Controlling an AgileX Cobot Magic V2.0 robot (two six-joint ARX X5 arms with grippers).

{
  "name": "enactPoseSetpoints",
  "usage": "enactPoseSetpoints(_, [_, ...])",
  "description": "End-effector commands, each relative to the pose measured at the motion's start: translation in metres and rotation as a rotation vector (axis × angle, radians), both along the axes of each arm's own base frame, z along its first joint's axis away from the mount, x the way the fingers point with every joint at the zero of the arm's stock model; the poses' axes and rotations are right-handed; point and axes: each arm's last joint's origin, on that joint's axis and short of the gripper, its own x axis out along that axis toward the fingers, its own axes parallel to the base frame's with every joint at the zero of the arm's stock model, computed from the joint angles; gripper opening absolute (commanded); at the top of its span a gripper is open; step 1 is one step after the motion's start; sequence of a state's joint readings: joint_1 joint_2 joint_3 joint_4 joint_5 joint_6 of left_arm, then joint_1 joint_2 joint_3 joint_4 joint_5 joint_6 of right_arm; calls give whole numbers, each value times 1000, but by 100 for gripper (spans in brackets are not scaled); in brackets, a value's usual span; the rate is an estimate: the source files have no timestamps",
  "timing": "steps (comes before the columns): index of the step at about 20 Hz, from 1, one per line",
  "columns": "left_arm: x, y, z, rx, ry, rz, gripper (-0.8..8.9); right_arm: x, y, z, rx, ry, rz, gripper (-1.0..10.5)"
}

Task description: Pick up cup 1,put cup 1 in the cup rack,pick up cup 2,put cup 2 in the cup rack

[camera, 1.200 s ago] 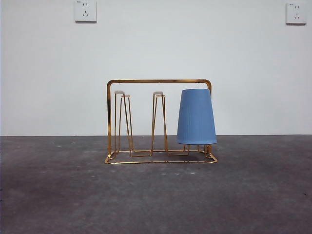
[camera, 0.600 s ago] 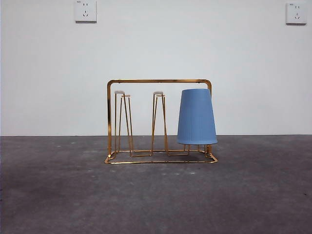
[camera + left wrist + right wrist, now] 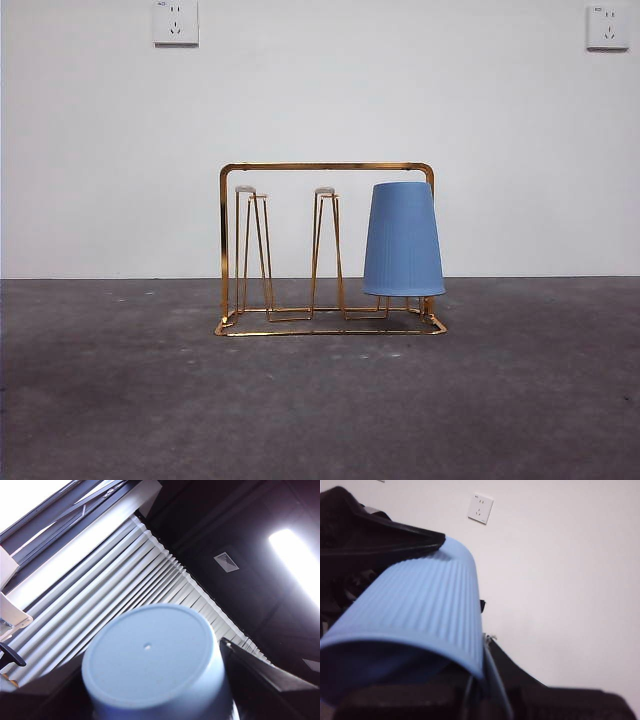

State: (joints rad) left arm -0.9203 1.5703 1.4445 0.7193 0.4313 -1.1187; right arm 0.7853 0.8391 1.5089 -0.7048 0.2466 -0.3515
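Grey table [image 3: 120, 400]; ribbed blue cup [image 3: 420, 615] between right fingers [image 3: 395, 535].

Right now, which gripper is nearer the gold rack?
Cannot tell. Neither is near the cup rack in the front view; left gripper and right gripper each hold a blue cup.

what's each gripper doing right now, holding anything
Left gripper: shut on a pale blue cup, bottom toward the camera.
Right gripper: shut on a ribbed blue cup.
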Motion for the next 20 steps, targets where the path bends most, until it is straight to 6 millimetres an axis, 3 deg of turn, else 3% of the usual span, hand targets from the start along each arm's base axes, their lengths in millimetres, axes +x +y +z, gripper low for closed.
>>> enactPoseSetpoints(1, [-1,-2,-3,20,-61,19,15,8,8,-6,-29,41,-9,8])
enactPoseSetpoints(3, [-1,-2,-3,21,-67,22,-7,9,8,-7,-34,49,-9,15])
enactPoseSetpoints(6, [1,-2,-4,36,-84,43,-6,8,8,-7,-20,65,-11,154])
enactPoseSetpoints(12, [7,18,1,160,-115,180,-6,-9,-10,-18,-64,151,-54,167])
enactPoseSetpoints(15, [3,44,5,350,-147,390,-6,-24,-28,-28,-70,229,-101,167])
enactPoseSetpoints(20, [-22,92,6,764,-185,843,-6,-46,-50,-35,-46,257,-137,163])
